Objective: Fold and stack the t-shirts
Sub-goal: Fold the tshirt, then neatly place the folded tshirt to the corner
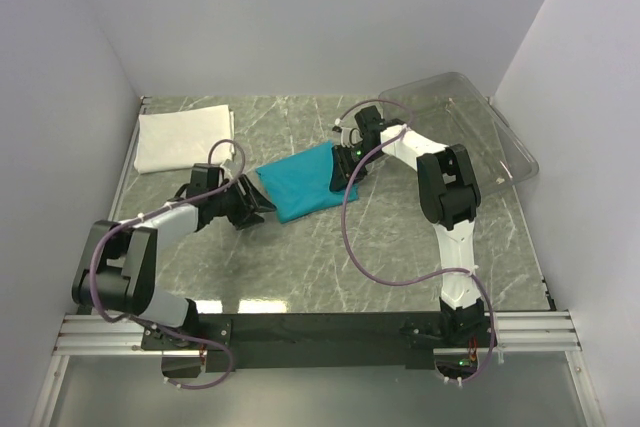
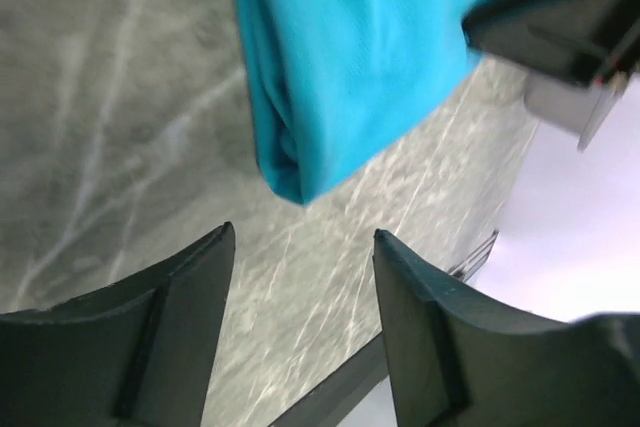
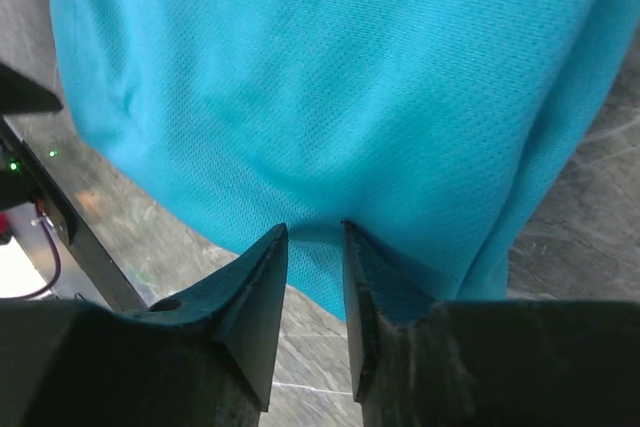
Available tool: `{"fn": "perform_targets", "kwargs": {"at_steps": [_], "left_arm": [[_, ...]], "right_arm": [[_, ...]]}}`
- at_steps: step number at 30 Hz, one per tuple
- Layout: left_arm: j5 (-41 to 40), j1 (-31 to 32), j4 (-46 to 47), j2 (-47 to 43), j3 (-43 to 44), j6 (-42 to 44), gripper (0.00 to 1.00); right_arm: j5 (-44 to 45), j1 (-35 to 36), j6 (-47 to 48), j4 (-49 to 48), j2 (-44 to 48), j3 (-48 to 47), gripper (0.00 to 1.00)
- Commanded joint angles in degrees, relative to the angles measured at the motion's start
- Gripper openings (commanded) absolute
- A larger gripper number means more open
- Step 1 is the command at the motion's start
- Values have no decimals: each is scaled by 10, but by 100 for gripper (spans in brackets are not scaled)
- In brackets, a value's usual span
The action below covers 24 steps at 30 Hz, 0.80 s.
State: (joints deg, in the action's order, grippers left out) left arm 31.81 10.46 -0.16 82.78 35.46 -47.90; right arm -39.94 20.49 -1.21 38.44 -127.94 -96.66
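White t-shirt (image 1: pixel 185 140) lies folded at 10 o'clock on the counter (image 1: pixel 400 247). Left tool (image 2: pixel 300 237) wide, empty, just off the teal t-shirt (image 1: pixel 300 185), which sits folded at centre. Right tool (image 3: pixel 313 227) narrow at its 2 o'clock edge; grip unclear. Your remaining step, by my reading: stacking.

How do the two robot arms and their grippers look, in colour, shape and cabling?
Both the left arm and the right arm have white links and bulky black joints. A purple cable loops loosely along each. The left gripper and the right gripper are matte black, each with two wedge-shaped, tapering fingers.
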Motion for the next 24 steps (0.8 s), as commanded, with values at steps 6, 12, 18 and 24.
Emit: {"fn": "perform_targets", "kwargs": {"at_steps": [6, 12, 18, 24], "left_arm": [[-68, -9, 7, 104, 89, -47, 65], [-83, -9, 8, 179, 151, -56, 64], [-93, 2, -18, 236, 182, -56, 62], [-105, 32, -34, 280, 208, -59, 61]], "right_arm": [[-12, 7, 27, 9, -4, -20, 37], [-12, 9, 26, 8, -5, -20, 37], [-12, 10, 24, 8, -7, -20, 37], [-7, 10, 21, 6, -10, -20, 37]]}}
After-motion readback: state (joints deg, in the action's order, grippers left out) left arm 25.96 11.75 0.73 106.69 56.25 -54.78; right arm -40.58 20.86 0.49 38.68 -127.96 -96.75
